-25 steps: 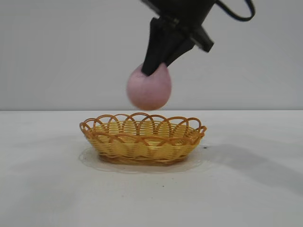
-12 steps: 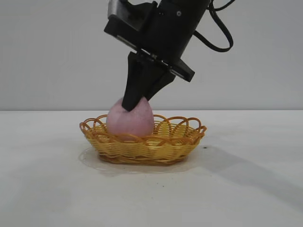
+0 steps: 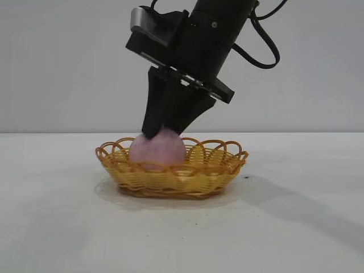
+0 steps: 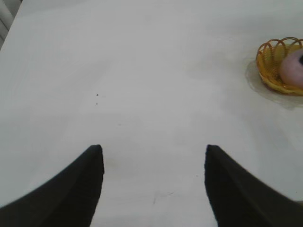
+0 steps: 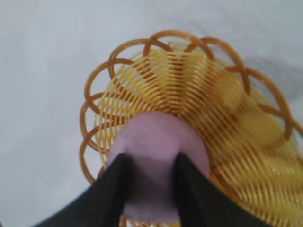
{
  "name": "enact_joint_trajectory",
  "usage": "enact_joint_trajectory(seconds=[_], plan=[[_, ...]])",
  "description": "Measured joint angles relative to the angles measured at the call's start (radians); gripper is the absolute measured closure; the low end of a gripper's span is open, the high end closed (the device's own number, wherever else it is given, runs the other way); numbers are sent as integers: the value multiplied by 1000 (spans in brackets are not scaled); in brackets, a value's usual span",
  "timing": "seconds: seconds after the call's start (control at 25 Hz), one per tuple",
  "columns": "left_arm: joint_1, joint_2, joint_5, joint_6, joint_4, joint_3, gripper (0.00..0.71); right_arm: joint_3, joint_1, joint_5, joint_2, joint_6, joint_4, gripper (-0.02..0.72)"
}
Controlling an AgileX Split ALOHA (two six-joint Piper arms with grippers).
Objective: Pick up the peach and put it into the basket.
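From my seat, the left pincer (image 4: pixel 154 184) sits parked over bare surface (image 4: pixel 142 71), jaws wide and empty, well apart from the work. The peach (image 3: pixel 157 149) rests inside the basket (image 3: pixel 216 170), toward its left end. Directly above it — tips beside its top — the right pincer (image 3: pixel 165 132) stands partly spread; whether it grips, I cannot tell.

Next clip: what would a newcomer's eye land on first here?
The dull pink peach sitting inside the yellow wicker basket, toward its left end in the exterior view. Right above it hangs the black right gripper, its fingers either side of the peach's top. The left gripper sits far off over bare white table, fingers open.
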Motion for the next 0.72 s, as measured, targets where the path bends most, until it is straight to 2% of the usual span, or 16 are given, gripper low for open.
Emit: enact_joint_trajectory(seconds=[0.12, 0.2, 0.32, 0.44, 0.6, 0.72], plan=[[0, 0, 0, 0, 0, 0, 303, 0, -50, 0, -84, 46, -17, 363], [0, 0, 0, 0, 0, 0, 303, -2, -105, -15, -115, 119, -54, 363], [0, 0, 0, 0, 0, 0, 303, -2, -219, -58, -98, 324, -203, 363], [0, 0, 0, 0, 0, 0, 303, -2, -323, -64, -53, 468, -349, 363], [0, 0, 0, 0, 0, 0, 303, 0, -398, -76, -44, 619, -535, 363], [0, 0, 0, 0, 0, 0, 303, 0, -441, -77, -45, 700, -611, 363]])
